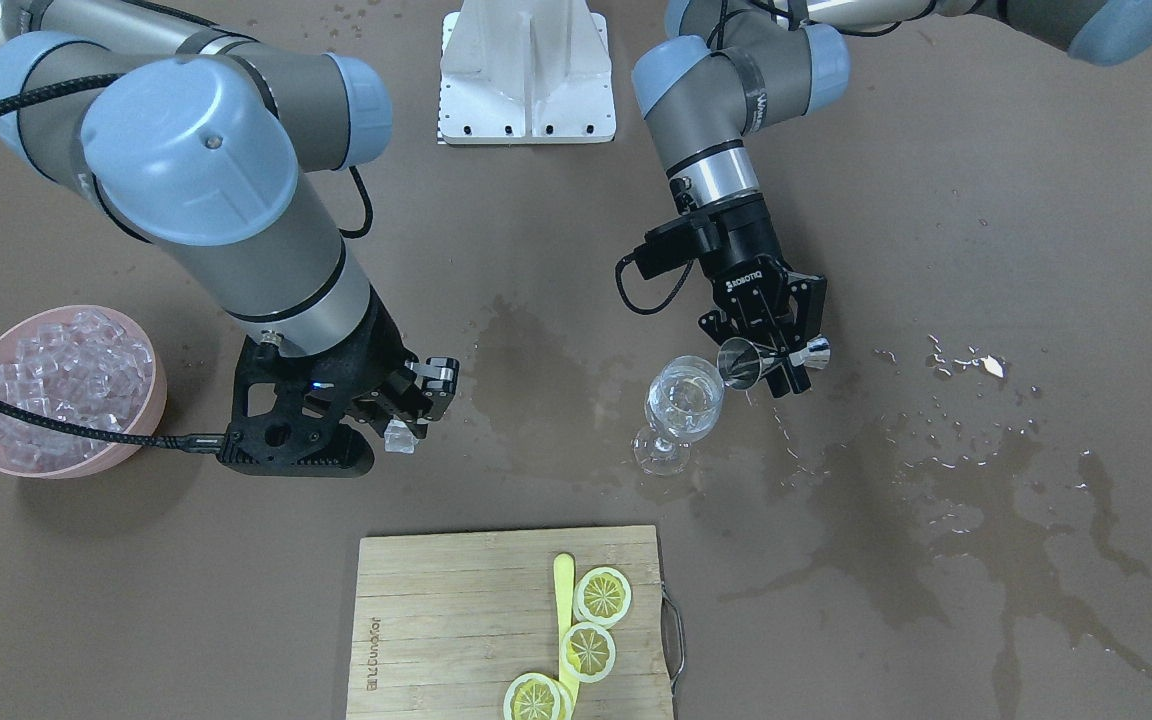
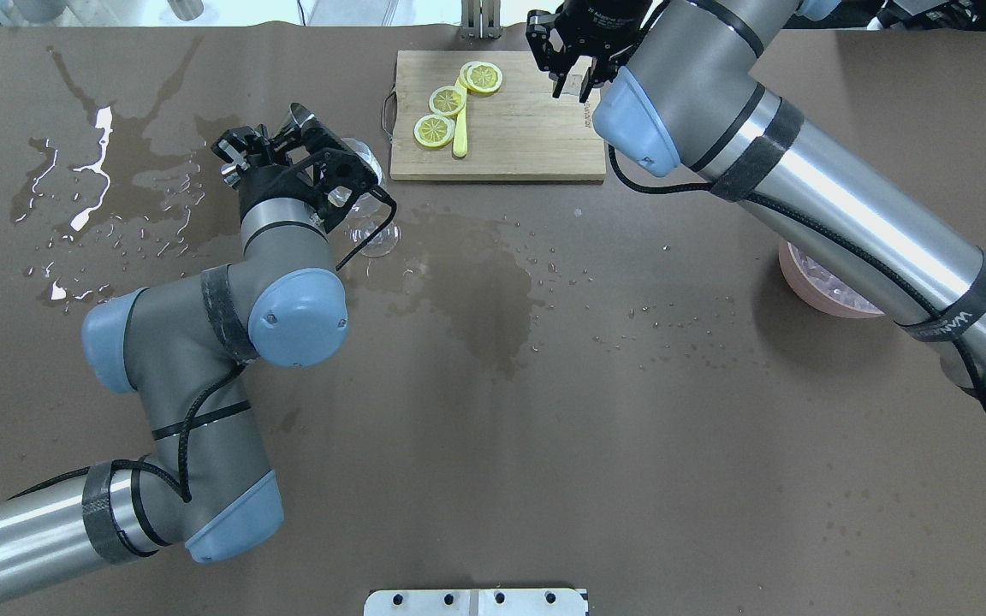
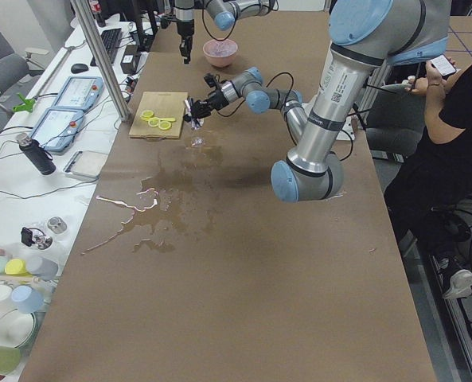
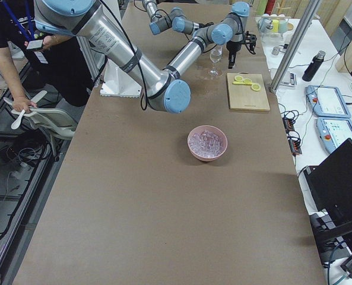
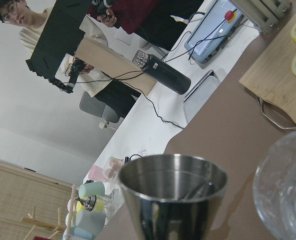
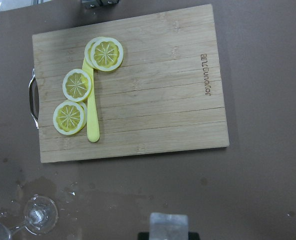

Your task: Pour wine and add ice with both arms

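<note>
L claw (image 1: 779, 362) clamps jigger (image 1: 736, 362), R claw (image 1: 404, 422) ice (image 1: 398, 438)

Left grey tube arm (image 1: 726, 100) bent at elbow; left black two-finger gripper (image 1: 774, 358) tilted sideways, fingers clamped on small steel jigger (image 1: 738, 362). Right grey tube arm (image 1: 236, 230) stretched; right black two-finger gripper (image 1: 404, 422) pointing down, pinching small clear ice cube (image 1: 398, 438).

My left hand (image 2: 269, 151) grips a steel jigger (image 2: 298, 121), tipped beside the wine glass (image 2: 378, 240). My right hand (image 2: 572, 83) hangs over bare table just short of the right end of the cutting board (image 2: 510, 128) at the far edge of the bench (image 2: 493, 445).
</note>
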Action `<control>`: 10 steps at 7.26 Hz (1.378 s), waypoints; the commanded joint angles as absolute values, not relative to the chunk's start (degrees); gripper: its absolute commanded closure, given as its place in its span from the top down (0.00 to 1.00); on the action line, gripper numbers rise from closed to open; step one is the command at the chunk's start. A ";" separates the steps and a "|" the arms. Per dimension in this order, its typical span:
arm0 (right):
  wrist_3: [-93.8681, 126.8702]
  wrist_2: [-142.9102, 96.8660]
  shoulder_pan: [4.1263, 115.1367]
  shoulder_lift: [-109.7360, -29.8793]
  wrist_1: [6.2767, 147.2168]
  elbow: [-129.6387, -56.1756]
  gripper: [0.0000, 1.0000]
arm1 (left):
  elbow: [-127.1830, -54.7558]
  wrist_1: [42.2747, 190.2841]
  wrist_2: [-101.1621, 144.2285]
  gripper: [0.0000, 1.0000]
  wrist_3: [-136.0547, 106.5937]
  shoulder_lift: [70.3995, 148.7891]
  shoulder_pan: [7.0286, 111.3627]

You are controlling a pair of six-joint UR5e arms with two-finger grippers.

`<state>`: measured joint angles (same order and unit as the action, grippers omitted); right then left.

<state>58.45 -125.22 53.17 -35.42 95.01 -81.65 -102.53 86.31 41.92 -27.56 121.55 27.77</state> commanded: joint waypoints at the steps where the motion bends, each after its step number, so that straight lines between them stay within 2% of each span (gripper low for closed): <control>1: 58.45 -125.59 53.17 -35.42 94.83 -81.65 0.00 | -102.74 86.31 41.92 0.10 -24.88 121.64 27.86; 7: 58.54 -126.04 53.61 -35.42 94.83 -81.65 0.00 | -102.39 86.31 41.92 0.08 -19.78 122.43 27.95; 10: 58.54 -126.04 53.70 -35.42 94.83 -81.65 0.00 | -102.31 86.31 41.84 0.02 -16.53 122.34 28.39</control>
